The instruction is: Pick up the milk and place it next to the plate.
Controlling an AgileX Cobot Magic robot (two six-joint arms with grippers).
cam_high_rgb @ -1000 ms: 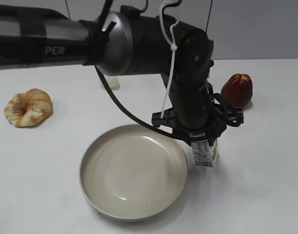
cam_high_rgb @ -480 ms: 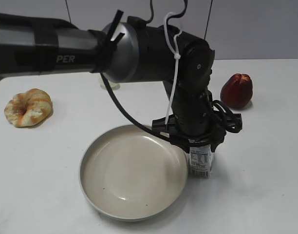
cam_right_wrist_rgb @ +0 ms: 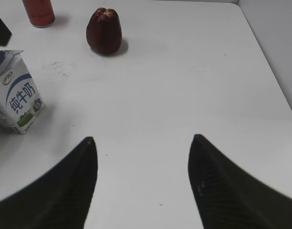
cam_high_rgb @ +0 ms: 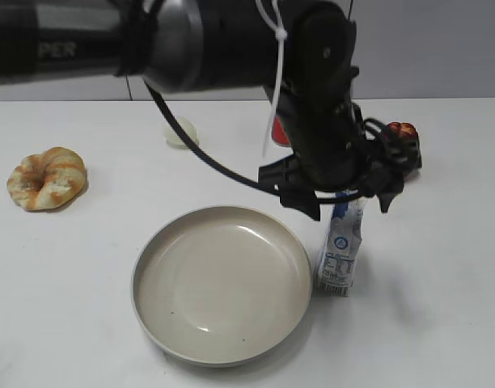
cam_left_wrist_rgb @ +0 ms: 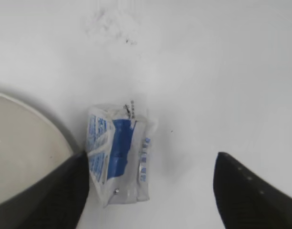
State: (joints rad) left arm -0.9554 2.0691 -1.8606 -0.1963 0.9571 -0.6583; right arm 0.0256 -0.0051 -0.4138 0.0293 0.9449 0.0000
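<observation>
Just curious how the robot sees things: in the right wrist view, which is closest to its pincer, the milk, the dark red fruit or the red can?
1. milk, left, nearest the right pincer.
2. dark red fruit, farther back.
3. red can, top left, farthest.

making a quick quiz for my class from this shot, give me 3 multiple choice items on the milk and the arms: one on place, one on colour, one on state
1. Where does the milk stand?
A. inside the plate
B. on the table just right of the plate
C. on top of the pastry

2. What colour is the fruit-like thing behind the milk in the right wrist view?
A. dark red
B. yellow
C. green

3. How does the left gripper stand to the milk?
A. shut on it, lifting it
B. open, fingers spread wide above it
C. pushing it over

Key: 1 B, the carton stands upright on the table at the plate's rim. 2 A, its skin is dark red. 3 B, the left wrist view shows both fingers spread wide, with clear space between the carton and the right one.
</observation>
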